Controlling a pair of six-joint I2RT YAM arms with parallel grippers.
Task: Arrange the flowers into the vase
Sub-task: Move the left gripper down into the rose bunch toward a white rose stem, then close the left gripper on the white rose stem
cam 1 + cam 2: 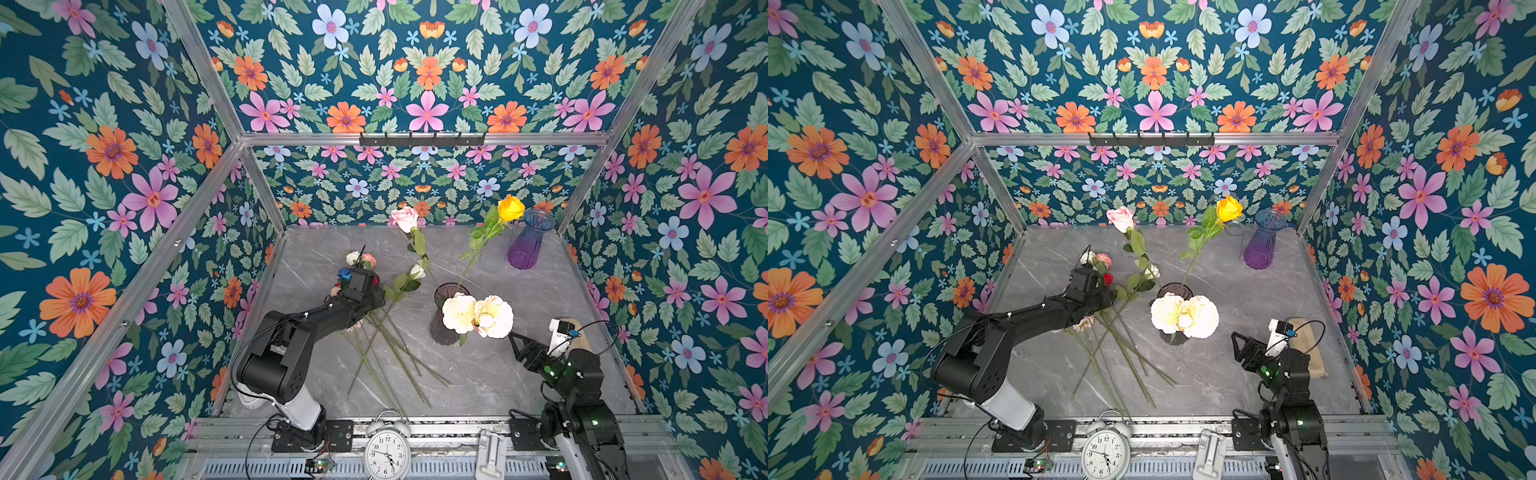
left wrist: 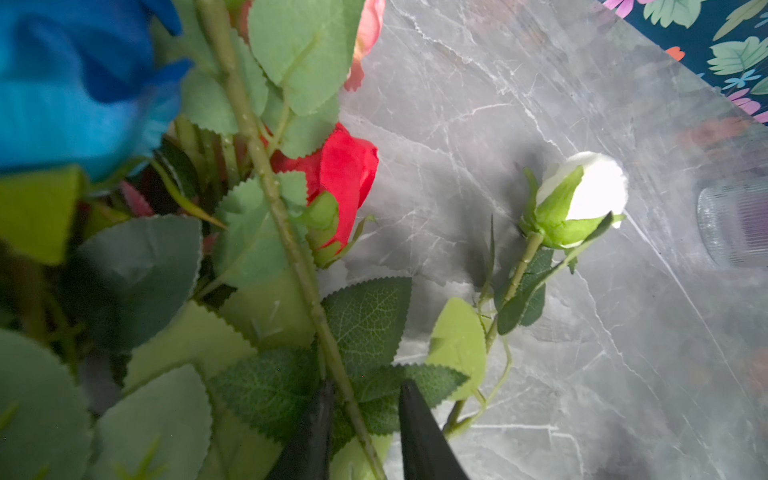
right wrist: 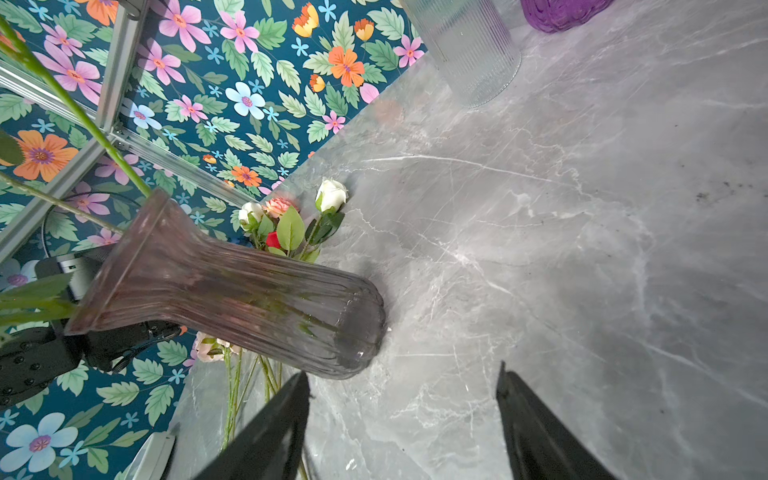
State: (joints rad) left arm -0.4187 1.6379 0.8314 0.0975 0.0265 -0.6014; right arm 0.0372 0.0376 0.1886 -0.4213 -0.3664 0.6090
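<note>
My grey marble table (image 1: 519,374) carries loose flowers (image 1: 401,284) heaped left of centre. A smoky dark vase (image 1: 441,332) stands mid-table. At the back right, a purple vase (image 1: 528,245) stands beside a clear ribbed vase (image 3: 469,54).

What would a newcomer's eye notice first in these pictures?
The loud floral wallpaper on every wall strikes first. Next come the big cream peonies in the dark vase in the middle, with a yellow rose rising above them. To its left, loose flowers lie heaped.
</note>
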